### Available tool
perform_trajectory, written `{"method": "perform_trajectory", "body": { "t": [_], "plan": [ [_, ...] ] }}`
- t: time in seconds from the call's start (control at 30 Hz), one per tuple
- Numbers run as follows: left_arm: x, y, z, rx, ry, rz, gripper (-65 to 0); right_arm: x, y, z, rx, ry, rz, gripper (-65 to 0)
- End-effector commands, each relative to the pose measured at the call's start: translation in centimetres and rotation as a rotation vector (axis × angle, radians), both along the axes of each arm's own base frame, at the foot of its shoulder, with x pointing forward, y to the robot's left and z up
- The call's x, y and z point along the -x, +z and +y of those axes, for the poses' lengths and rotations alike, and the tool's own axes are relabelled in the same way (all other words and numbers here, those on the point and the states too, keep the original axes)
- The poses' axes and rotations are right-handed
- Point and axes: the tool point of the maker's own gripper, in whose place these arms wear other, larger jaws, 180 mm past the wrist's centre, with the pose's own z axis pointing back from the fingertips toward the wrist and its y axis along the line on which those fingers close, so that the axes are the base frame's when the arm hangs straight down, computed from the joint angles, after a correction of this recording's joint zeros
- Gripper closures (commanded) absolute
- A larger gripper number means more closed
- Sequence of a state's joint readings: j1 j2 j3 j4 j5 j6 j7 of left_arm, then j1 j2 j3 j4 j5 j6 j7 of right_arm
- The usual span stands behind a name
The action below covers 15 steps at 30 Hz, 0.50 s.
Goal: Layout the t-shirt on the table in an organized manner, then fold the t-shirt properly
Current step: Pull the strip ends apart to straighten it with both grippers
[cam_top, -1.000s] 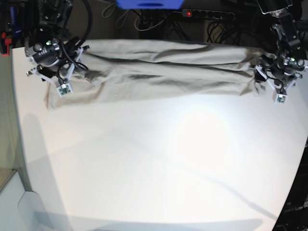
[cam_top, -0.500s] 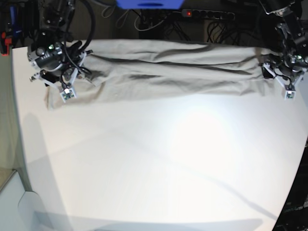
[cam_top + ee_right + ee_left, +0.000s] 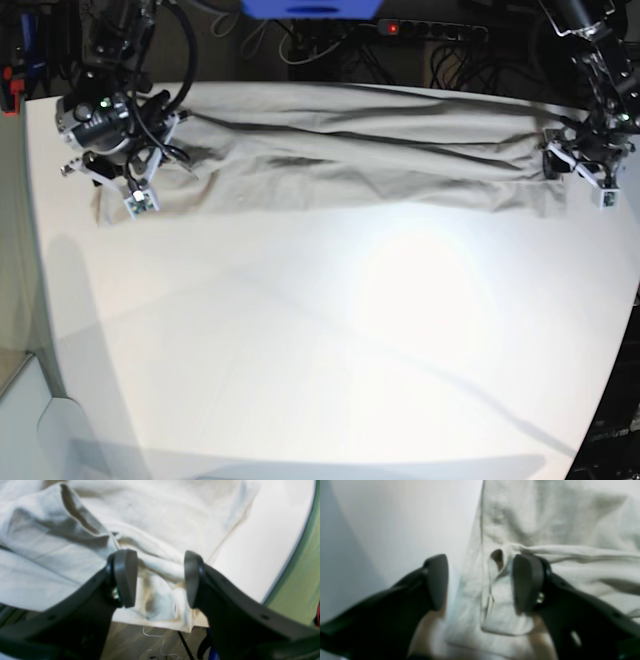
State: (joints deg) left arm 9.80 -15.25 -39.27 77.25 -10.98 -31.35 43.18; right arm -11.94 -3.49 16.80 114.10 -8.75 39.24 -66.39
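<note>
Grey-beige cotton is stretching out in a long band along the far edge of the white counter (image 3: 330, 330), so the t-shirt (image 3: 350, 150) is sitting between the two grippers with one at each end.

Left gripper (image 3: 480, 582) is hanging over its end of the shirt with the jaws apart. A hemmed flap of fabric is lying in the gap between the fingertips (image 3: 527, 582), and bare counter is showing just outside the other pad. From the wrist view I can't say either pad is actually pinching cloth.

Right gripper (image 3: 160, 577) is looking much the same: jaws spread, a bunched fold of shirt lying in the gap between them, nothing clamped that I can see. The counter's edge is running just past that end.

My read is we're in the layout step, not folding yet. The shirt is pulled long but it's lying doubled over on itself with deep creases running lengthwise, so it isn't flat.

Next move is probably calling for both grippers to close on a near edge and drag it toward the open counter in front, spreading the body out. Grabbing just one layer is going to be the tricky bit.
</note>
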Motion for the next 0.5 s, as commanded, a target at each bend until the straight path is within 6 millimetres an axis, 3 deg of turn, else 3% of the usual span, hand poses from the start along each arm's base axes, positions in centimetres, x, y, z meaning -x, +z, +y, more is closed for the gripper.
{"method": "perform_trajectory", "body": {
  "t": [0.0,0.1,0.2,0.37,0.47],
  "plan": [
    [3.2,-2.7,-0.1,-0.021,-0.007,0.166,-31.6,-0.6,0.7,0.0,0.007,0.018,-0.029,-30.9],
    [3.7,-4.1,-0.6,0.017,0.01,0.17,-13.8,-0.6,0.7,0.0,0.007,0.018,-0.029,-30.9],
    [3.7,-4.7,-0.8,0.037,0.021,0.17,-0.5,-0.6,0.7,0.0,0.007,0.018,-0.029,-30.9],
    [3.8,-5.0,-0.8,0.043,0.029,0.176,-0.3,-0.6,0.7,-0.1,0.009,0.013,-0.029,-30.9],
    [2.3,-2.7,-0.1,-0.001,0.02,0.117,-0.3,-0.6,0.7,-0.5,0.019,0.019,-0.023,-30.9]
  ]
}}
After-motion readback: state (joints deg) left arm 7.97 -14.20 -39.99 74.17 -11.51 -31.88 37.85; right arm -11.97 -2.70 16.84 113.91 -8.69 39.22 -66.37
